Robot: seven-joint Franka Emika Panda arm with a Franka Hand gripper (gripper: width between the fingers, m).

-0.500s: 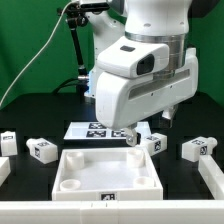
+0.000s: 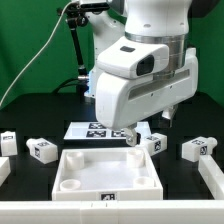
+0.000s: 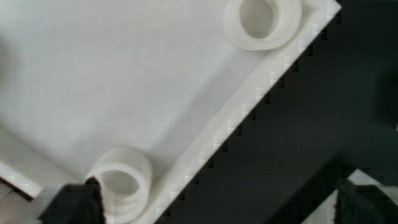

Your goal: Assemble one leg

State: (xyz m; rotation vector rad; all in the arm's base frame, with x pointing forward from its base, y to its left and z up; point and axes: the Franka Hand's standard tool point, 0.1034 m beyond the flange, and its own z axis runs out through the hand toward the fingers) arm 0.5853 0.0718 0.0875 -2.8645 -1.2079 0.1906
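Several legs, small white blocks with black-and-white tags, lie on the black table in the exterior view. One leg (image 2: 42, 150) is at the exterior view's left, one (image 2: 153, 142) is just behind the panel, and one (image 2: 198, 149) is at the right. My gripper (image 2: 132, 139) is well above the right edge of the large white panel (image 2: 110, 172). In the wrist view my gripper (image 3: 214, 205) is open and empty. One dark finger (image 3: 71, 205) is over the panel (image 3: 125, 90) near a round socket (image 3: 128, 185), the other is over the table. No leg shows in the wrist view.
The marker board (image 2: 92, 129) lies behind the panel, partly under the arm. More white parts sit at the exterior view's far left (image 2: 8, 141) and right edge (image 2: 214, 174). A second corner socket (image 3: 267, 22) shows in the wrist view.
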